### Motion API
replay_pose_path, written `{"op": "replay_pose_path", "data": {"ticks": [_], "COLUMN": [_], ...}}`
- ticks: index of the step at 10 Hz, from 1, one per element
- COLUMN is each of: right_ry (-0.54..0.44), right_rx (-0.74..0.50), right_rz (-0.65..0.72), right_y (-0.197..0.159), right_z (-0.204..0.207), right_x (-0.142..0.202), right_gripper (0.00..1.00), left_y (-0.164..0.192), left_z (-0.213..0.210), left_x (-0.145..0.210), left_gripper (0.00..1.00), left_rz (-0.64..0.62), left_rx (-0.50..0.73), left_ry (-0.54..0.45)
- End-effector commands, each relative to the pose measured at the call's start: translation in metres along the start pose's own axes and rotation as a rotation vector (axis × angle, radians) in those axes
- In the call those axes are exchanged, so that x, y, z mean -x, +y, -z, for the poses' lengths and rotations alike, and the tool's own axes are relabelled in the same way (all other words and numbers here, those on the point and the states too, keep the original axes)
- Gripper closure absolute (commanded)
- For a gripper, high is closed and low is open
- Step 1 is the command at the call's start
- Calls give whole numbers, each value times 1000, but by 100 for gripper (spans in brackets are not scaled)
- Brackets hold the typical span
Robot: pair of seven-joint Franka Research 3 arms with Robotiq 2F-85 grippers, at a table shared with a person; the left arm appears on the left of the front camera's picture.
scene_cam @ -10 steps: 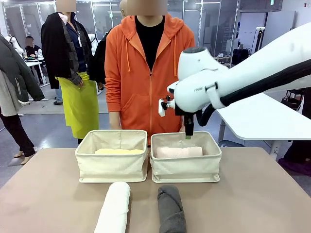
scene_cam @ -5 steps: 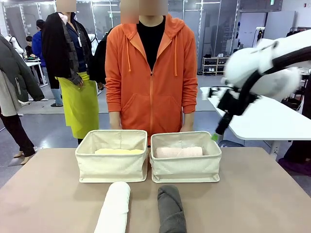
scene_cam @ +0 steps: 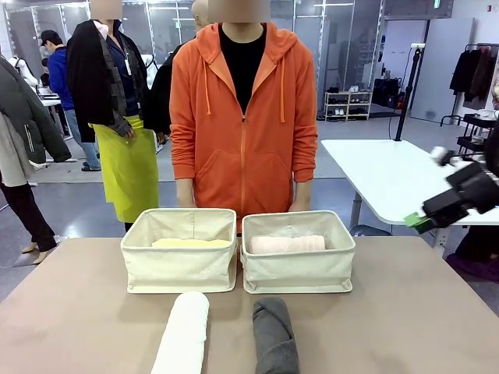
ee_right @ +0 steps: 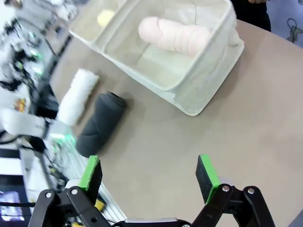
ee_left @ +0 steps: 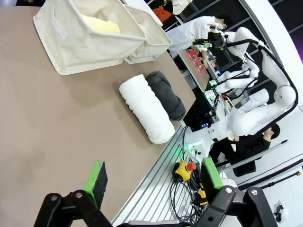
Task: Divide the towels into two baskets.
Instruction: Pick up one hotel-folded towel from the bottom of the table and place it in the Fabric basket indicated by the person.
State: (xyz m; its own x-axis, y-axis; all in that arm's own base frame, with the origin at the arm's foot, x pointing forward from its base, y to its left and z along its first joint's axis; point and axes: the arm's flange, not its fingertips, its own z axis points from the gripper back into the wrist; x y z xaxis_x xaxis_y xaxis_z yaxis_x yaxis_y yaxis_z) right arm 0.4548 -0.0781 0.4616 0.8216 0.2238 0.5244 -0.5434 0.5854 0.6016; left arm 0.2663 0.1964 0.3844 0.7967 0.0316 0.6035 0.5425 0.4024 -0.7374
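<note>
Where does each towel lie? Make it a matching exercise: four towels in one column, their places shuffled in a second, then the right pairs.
Towels
1. yellow towel
2. pink towel
3. white towel
4. grey towel

Places
A. on the table, in front of the right basket
B. in the left basket
C. on the table, in front of the left basket
D. in the right basket

Pairs: 1-B, 2-D, 3-C, 4-A
</note>
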Motion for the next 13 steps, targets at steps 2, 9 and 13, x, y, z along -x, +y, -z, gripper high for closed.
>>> {"op": "replay_pose_path", "data": {"ticks": [2, 9, 13], "right_ry": [-219, -408, -408], "right_rx": [-72, -21, -21], "right_rz": [184, 453, 453], "right_y": [-31, -68, -68], "right_z": [-48, -106, -106], "right_x": [56, 181, 181], "right_gripper": [0, 0, 0], "left_y": [-1, -1, -1], "left_z": [-3, -3, -3], "left_x": [0, 0, 0], "left_gripper": [0, 0, 0], "left_rz": [6, 6, 6], "left_rx": [3, 3, 3], "left_ry": [-10, -10, -10]}}
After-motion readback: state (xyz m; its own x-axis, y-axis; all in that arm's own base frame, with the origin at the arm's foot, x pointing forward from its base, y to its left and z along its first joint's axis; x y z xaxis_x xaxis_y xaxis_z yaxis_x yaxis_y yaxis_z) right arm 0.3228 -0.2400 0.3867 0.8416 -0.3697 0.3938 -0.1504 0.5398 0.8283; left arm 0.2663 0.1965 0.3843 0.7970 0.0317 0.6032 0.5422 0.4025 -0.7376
